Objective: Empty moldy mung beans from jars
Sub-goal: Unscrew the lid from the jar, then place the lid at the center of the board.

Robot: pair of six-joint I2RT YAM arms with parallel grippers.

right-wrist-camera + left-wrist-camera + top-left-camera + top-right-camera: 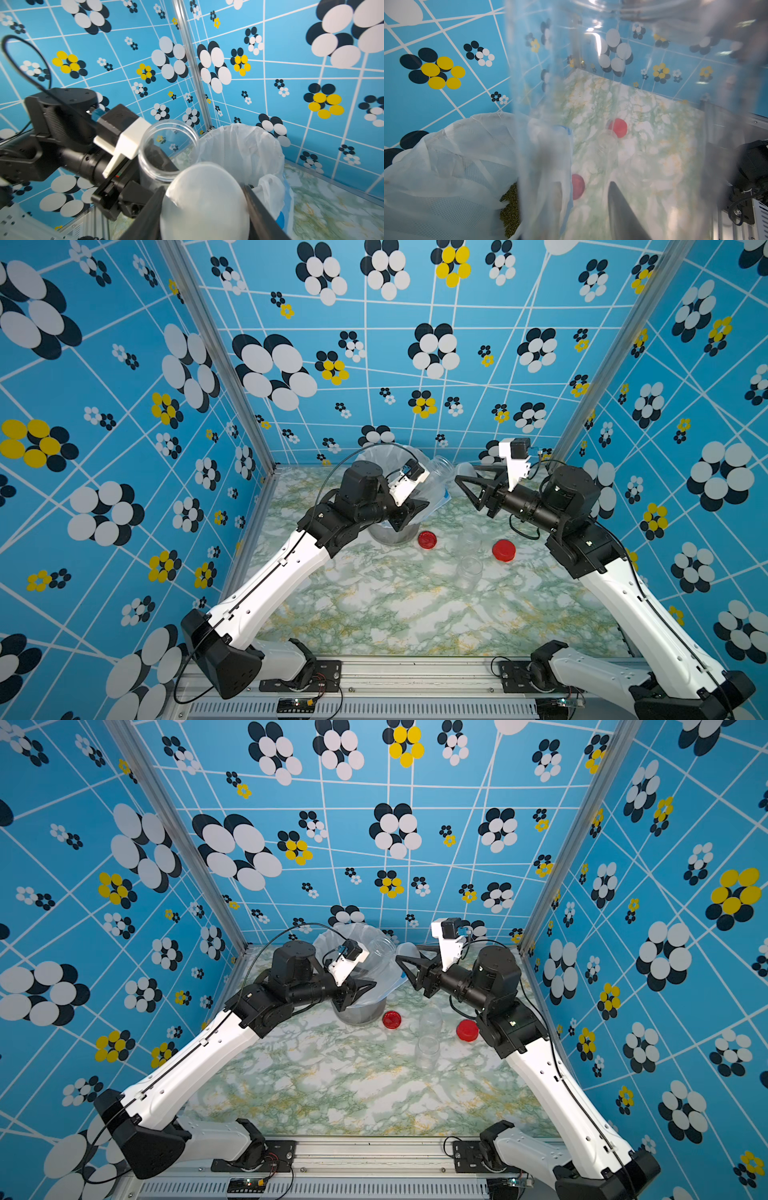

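1. Slim jar [623, 104]: its clear wall fills the left wrist view, close against the lens. My left gripper [359, 994] is clamped on it, and one dark finger [620, 212] shows through the plastic.
2. Whitish lid [205, 187]: it fills the foreground of the right wrist view. My right gripper [204, 207] pinches it edge to edge, off the jar and just beside the jar's open mouth.
3. Attitude of the slim jar: held tilted in the air at the bucket's rim, mouth turned toward my right gripper. It looks empty.
4. Bucket [386, 537]: lined with a white bag [249, 145]. It stands at the back of the marbled tabletop [374, 614], below my left gripper.
5. Mung beans [510, 207]: an olive-brown heap lying inside the white bag, low in the bucket.
6. Rear jar [469, 540] and front jar [469, 570]: both clear, upright and open, and they appear empty. They stand near each other at mid-table.
7. Bucket-side red lid [427, 539] and arm-side red lid [503, 550]: both lie flat on the tabletop, one to either side of the rear jar and apart from it.
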